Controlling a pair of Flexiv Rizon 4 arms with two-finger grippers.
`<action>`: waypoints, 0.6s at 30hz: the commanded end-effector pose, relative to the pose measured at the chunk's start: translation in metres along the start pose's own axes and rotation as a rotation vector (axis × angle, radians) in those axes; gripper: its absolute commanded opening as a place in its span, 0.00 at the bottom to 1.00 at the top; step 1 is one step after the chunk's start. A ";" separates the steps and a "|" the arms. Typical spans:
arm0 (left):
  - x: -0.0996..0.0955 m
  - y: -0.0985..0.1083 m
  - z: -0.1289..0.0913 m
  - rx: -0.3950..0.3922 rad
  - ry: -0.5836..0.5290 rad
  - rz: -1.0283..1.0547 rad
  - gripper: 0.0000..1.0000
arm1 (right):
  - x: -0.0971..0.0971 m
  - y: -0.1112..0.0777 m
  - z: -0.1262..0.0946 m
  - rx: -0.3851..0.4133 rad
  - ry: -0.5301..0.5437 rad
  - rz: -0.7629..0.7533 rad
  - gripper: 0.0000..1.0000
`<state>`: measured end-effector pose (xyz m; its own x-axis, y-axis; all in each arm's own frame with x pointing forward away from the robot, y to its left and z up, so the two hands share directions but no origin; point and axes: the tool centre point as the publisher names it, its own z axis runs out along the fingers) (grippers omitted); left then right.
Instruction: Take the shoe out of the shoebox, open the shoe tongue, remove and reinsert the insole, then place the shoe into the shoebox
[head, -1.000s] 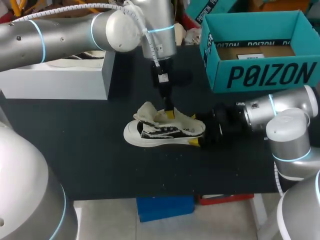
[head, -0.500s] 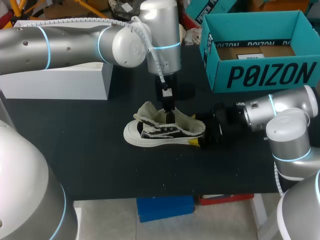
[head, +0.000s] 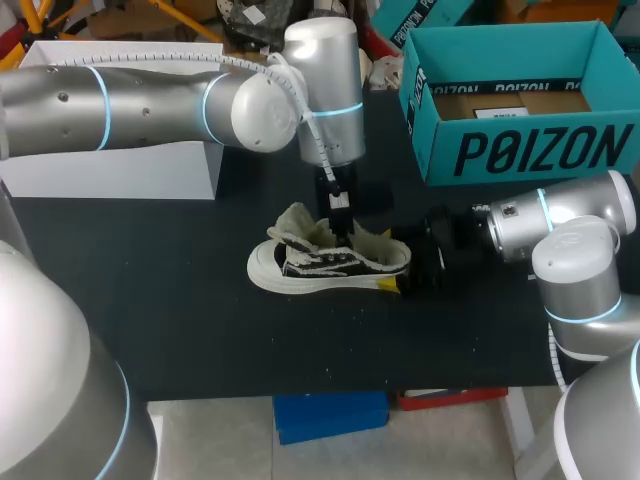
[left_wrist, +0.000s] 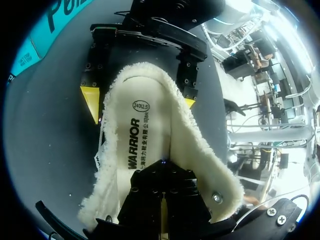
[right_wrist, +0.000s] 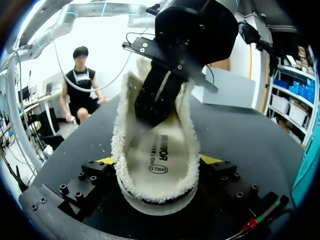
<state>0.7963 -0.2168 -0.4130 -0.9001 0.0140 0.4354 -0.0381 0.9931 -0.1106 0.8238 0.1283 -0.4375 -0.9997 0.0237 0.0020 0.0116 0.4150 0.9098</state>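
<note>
A white and black shoe lies on its sole at the middle of the black table, toe to the left. Its fleece-lined collar is spread wide and the cream insole lies inside. My left gripper comes down from above, shut, with its tips pressed onto the insole inside the shoe. My right gripper lies low at the heel, one yellow fingertip on each side, shut on the shoe. The open teal shoebox stands at the back right.
A white box sits at the back left of the table, behind my left arm. Bare black tabletop runs in front of the shoe and to its left.
My left gripper has gone lower and slightly right into the shoe, so its yellow tip no longer shows. The shoe and my right gripper have stayed in place.
</note>
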 end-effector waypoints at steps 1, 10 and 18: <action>0.000 -0.001 0.011 0.008 -0.015 -0.008 0.00 | -0.001 -0.004 0.003 0.001 -0.001 0.001 0.00; -0.002 0.001 0.022 0.024 -0.057 -0.044 0.00 | -0.001 -0.004 0.003 0.001 -0.001 0.001 0.00; 0.000 -0.001 0.025 0.048 -0.048 -0.040 0.40 | -0.001 -0.004 0.003 0.001 -0.001 0.001 0.00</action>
<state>0.7929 -0.2198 -0.4205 -0.9181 -0.0376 0.3946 -0.0957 0.9871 -0.1285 0.8234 0.1280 -0.4380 -0.9997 0.0233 0.0014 0.0110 0.4151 0.9097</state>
